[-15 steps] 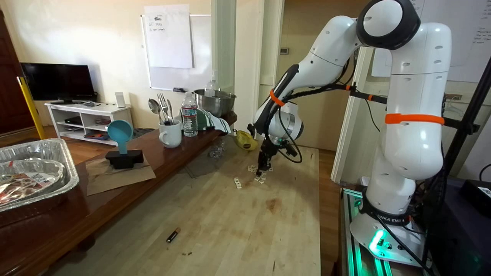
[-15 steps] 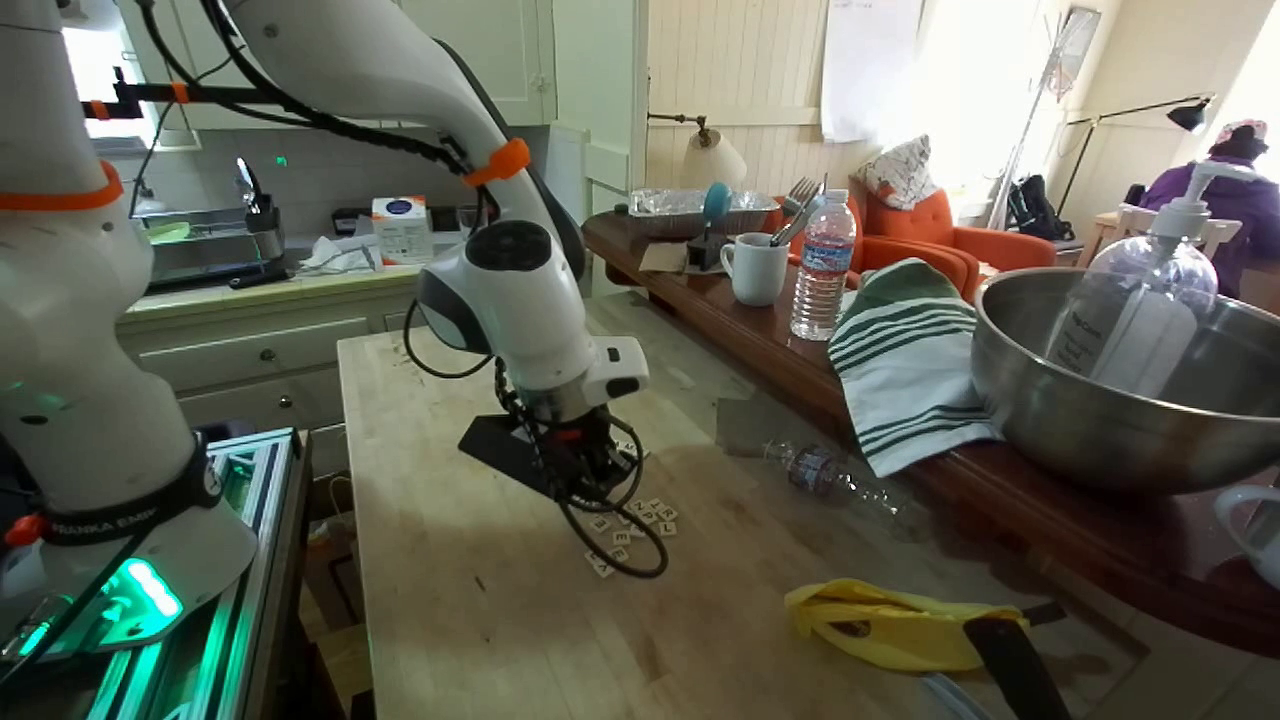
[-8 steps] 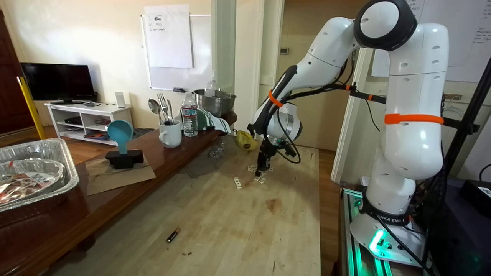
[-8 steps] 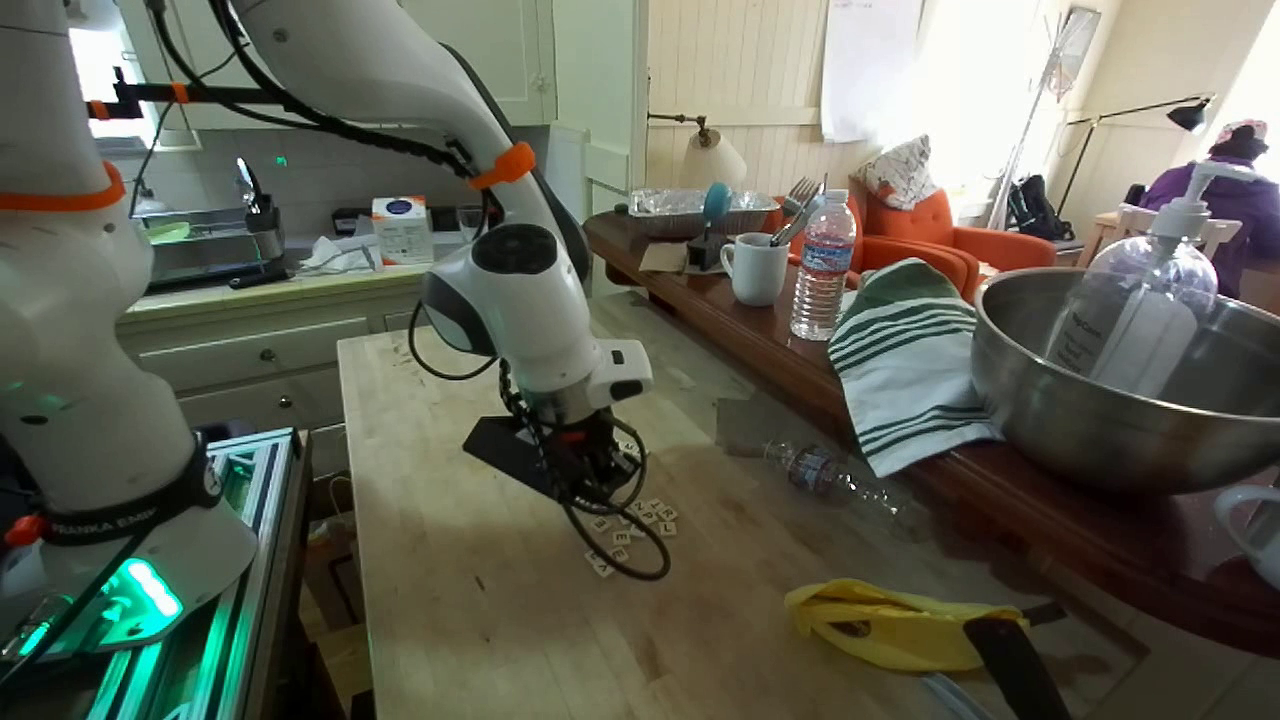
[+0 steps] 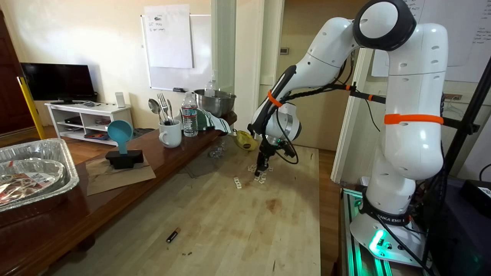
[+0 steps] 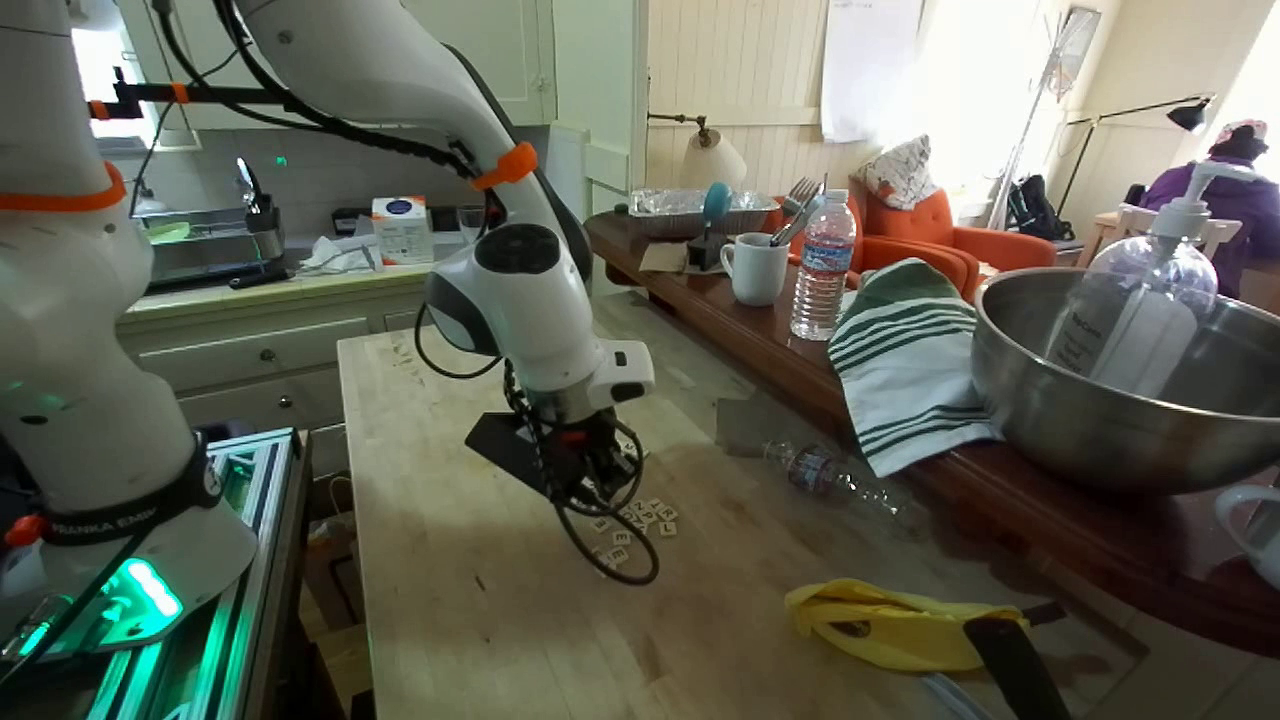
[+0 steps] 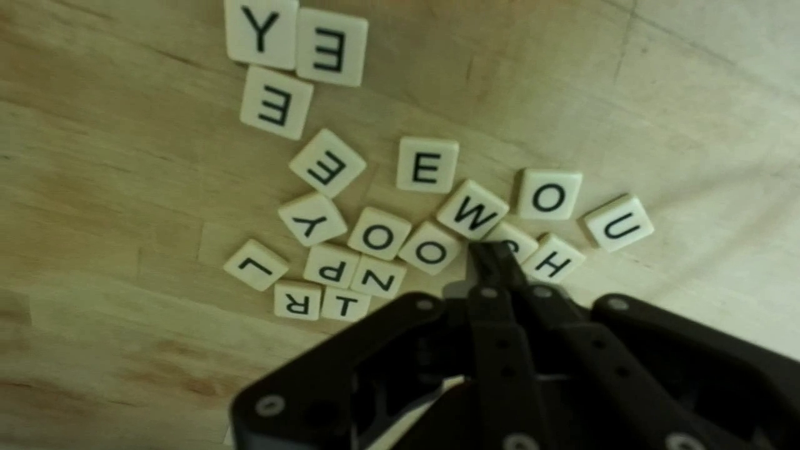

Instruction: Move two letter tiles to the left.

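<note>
The letter tiles are small pale squares with black letters, lying flat on the wooden table. In the wrist view several form a loose cluster, among them a W tile [image 7: 469, 203], an H tile [image 7: 554, 257] and an E tile [image 7: 427, 165]. A Y tile [image 7: 261, 31] and two E tiles sit apart at top left. My gripper [image 7: 492, 253] is shut, with no tile visible between the fingertips; they are low over the cluster and partly cover a tile [image 7: 522, 239] beside the W. In an exterior view the gripper [image 5: 257, 174] is down among tiles [image 5: 262, 179], with three tiles [image 5: 238, 183] to its left.
A yellow object [image 5: 245, 140] lies beyond the tiles. A fallen clear bottle [image 6: 825, 472] lies near the raised dark wooden counter [image 5: 153, 168]. A battery [image 5: 173, 235] lies on the table [image 5: 230, 230]. A mug [image 5: 170, 134] and water bottle [image 5: 190, 115] stand on the counter.
My gripper has moved slightly, a little to the left in an exterior view. It was low over the tiles throughout. The tiles show no visible shift.
</note>
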